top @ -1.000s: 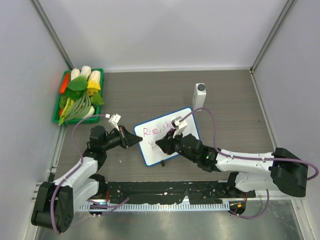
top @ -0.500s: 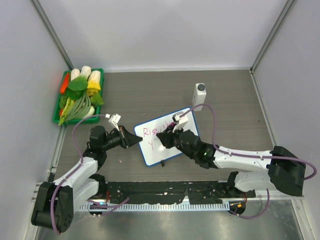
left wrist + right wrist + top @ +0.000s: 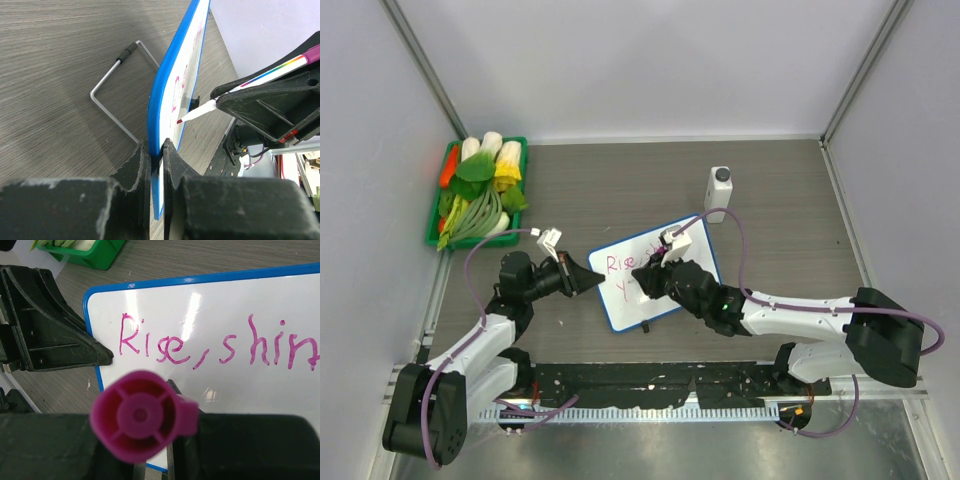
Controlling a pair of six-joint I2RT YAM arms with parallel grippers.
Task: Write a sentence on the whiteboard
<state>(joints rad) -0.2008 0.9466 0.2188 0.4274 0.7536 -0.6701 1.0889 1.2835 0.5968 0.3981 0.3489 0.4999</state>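
Left end effector (image 3: 596,283), arm low, pinches the edge of the blue-rimmed white whiteboard (image 3: 618,302) mid-surface, and I see my right end effector (image 3: 646,281) clamping a pink-capped marker (image 3: 142,415) beside the pink handwritten sentence (image 3: 220,347), on the grey wood-grain surface (image 3: 620,190) between white walls (image 3: 670,60).

Glossy whiteboard (image 3: 240,390), blue plastic rim, matt wood-grain table (image 3: 620,180), metal wire stand (image 3: 114,118), pink plastic marker (image 3: 140,415)

Robot lab cell, plain white walls (image 3: 650,70), wood-grain table (image 3: 620,190)

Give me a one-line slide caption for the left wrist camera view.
Left tool clamps the whiteboard by its blue rim while the marker points its tip at the writing face.
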